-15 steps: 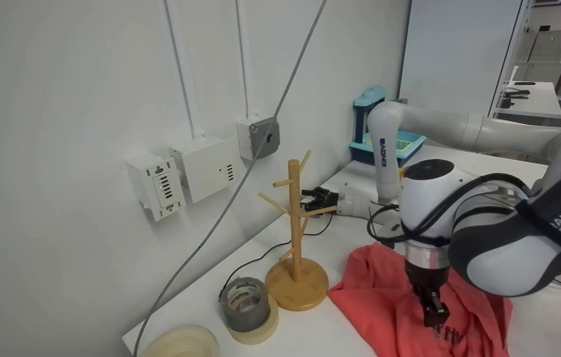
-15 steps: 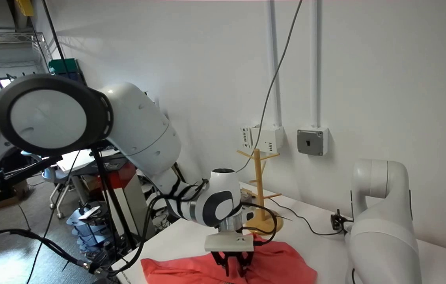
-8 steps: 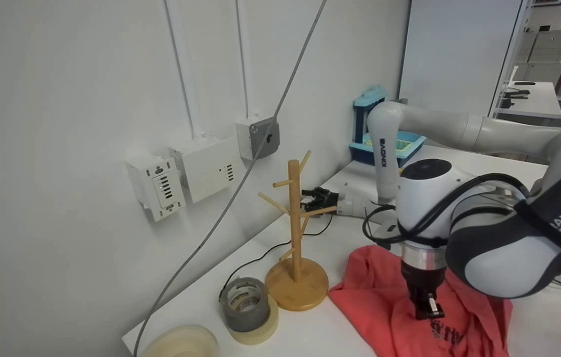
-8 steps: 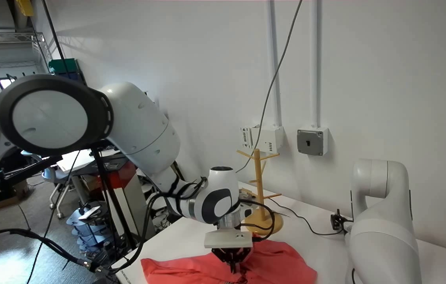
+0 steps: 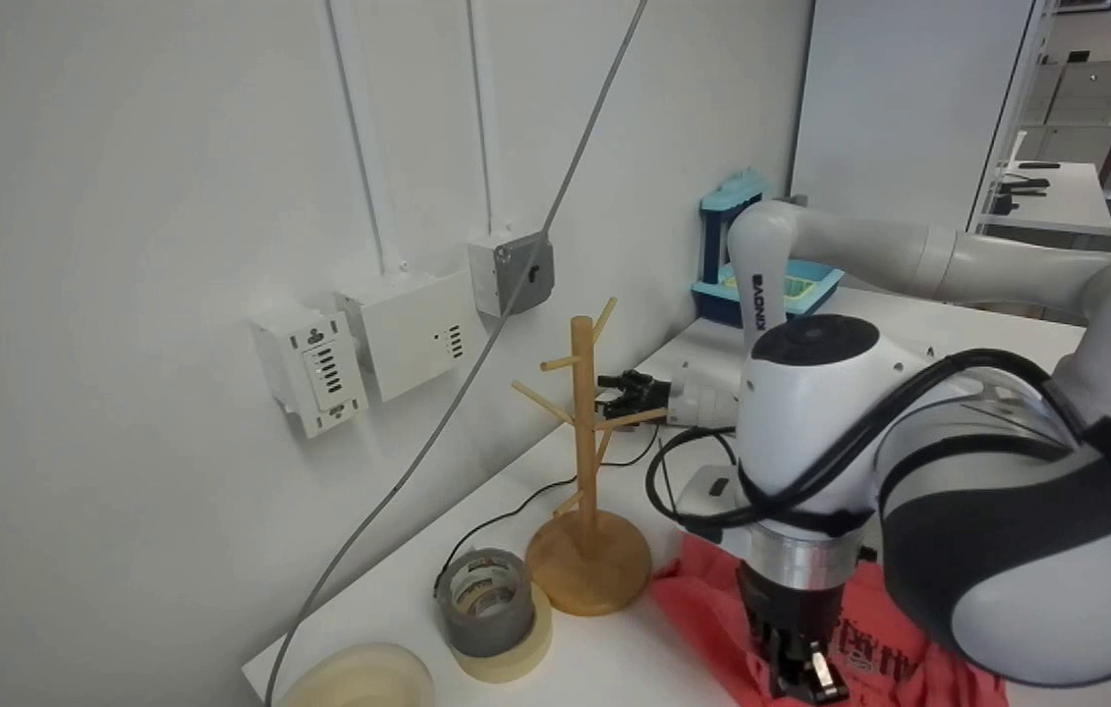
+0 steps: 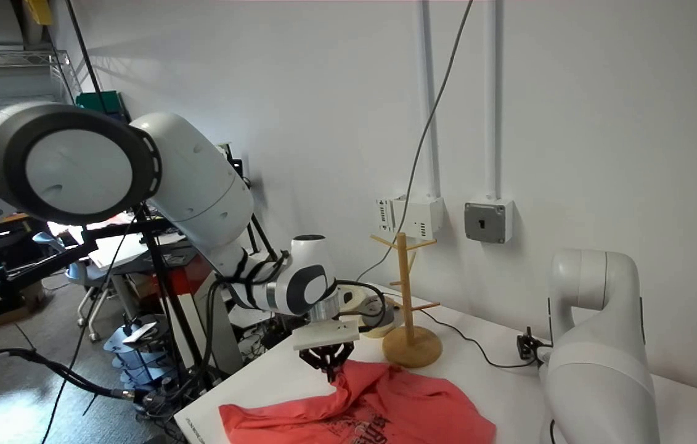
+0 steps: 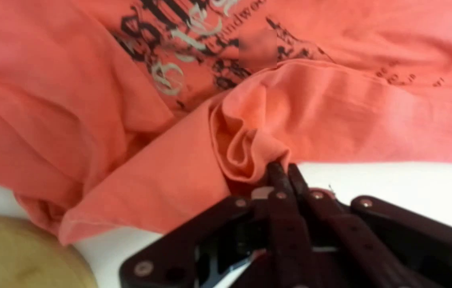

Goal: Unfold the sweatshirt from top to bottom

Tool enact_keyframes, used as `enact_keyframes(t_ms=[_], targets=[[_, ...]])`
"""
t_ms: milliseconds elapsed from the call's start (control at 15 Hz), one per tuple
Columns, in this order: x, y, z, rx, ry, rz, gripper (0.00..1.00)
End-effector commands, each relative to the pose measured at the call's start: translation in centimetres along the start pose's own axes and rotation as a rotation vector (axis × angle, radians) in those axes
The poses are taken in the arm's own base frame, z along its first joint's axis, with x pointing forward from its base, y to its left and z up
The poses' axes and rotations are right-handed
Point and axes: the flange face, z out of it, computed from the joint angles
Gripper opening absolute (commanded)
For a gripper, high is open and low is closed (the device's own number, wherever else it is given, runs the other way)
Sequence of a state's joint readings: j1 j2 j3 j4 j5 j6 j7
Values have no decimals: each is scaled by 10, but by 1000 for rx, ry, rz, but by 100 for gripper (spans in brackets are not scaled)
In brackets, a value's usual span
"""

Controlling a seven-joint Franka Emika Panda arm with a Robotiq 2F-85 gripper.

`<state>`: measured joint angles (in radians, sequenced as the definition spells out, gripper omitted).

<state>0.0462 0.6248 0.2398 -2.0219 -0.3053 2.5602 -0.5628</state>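
The coral-red sweatshirt [image 6: 428,410] lies crumpled and partly folded on the white table. It also shows in an exterior view [image 5: 697,589], partly behind the arm. Its dark and pale front print is visible in the wrist view, beside a folded-back band of the sweatshirt [image 7: 341,124]. My gripper [image 7: 283,166] is shut on a pinched fold near the cloth's edge, with the fabric bunched and curling beside the fingertips. In an exterior view the gripper [image 6: 330,375] holds this fold up at the sweatshirt's far edge. In an exterior view the gripper [image 5: 810,687] is low at the bottom of the picture.
A wooden mug tree [image 5: 586,442] stands close beside the sweatshirt; its base [image 7: 22,256] shows in the wrist view. Tape rolls [image 5: 491,624] and a pale yellow bowl [image 5: 359,678] are near the wall. A second robot arm [image 6: 601,376] stands across the table.
The gripper was open over the sweatshirt, then shut on it. It has since moved toward the table's tape-roll end, pulling the fold along. More of the print now shows.
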Motion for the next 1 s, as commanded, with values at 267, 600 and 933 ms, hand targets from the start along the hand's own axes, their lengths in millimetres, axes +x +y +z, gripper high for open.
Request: enact_keyframes(t_ms=[267,600,933], targets=[[71,-37,-21,21,76,-83,1],[108,-29,-27,4,150,-49,1],[133,-23,-20,28,203,33,1]])
